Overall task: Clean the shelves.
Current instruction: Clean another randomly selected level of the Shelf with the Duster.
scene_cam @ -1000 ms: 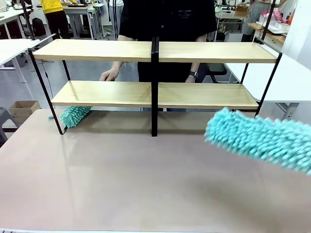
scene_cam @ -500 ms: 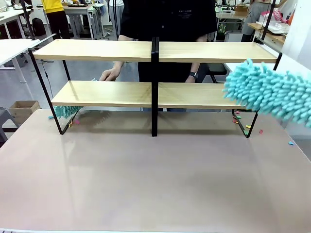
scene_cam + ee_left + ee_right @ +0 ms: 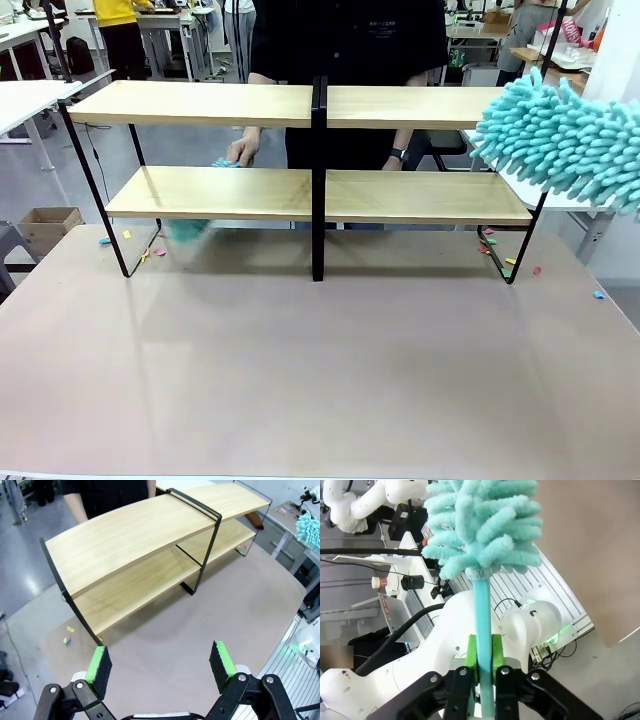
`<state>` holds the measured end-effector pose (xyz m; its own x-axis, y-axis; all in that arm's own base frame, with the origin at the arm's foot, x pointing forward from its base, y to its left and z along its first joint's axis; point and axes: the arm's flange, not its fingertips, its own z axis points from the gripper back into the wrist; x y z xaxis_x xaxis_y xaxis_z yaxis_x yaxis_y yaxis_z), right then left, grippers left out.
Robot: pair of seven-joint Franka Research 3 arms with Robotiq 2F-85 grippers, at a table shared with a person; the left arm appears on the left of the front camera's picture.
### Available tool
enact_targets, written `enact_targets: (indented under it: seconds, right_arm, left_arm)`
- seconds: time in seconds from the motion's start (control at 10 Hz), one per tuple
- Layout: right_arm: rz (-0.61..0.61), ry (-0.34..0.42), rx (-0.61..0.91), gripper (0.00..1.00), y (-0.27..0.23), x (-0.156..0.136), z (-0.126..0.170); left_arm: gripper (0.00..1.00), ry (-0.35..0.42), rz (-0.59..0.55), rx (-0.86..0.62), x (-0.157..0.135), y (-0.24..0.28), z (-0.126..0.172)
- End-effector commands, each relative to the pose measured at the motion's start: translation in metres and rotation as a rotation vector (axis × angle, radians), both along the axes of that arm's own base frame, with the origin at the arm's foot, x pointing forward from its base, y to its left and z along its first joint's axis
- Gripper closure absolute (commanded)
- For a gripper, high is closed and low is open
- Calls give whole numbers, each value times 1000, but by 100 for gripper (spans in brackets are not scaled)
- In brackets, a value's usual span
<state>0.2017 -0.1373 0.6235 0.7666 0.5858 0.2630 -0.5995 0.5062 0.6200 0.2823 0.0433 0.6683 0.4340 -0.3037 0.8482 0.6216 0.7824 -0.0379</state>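
So the shelves sit across the far half of the beige desk, two tiers of light wood boards on a thin black frame with a black post in the middle. A person stands right behind them, one hand down near the lower left board with something teal in it; there's a teal blur just under that board too, can't make out what.

The right pincer is clamped tight on the thin teal handle of a fluffy teal duster, green pads squeezing both sides of the stick. In the front view the duster head hangs up by the right end of the top shelf, roughly level with it and looking just off its corner. The left pincer is spread wide with nothing in it, hovering above the desk on the near left side and looking at the rack.

My take on the next bit: lay the fluffy head flat on the top right board and sweep along its length rather than dabbing. Keep the stick low so the fibres actually press down, and stop short of the middle post. I'd go gently because that frame looks light enough to shove. Little coloured scraps lie on the desk around the rack's feet, so those want sweeping too.
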Motion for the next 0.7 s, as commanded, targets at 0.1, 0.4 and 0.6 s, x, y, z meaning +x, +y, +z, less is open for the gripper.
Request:
enact_targets:
  seconds: [0.1, 0.4, 0.6]
  right_arm:
    - [13, 10, -10, 87, 1, -2, -1]
    - [13, 10, -10, 87, 1, -2, -1]
    - [13, 10, -10, 87, 1, -2, -1]
  left_arm:
    - [0, 0, 0, -1, 0, 0, -1]
    - [0, 0, 0, -1, 0, 0, -1]
    - [0, 0, 0, -1, 0, 0, -1]
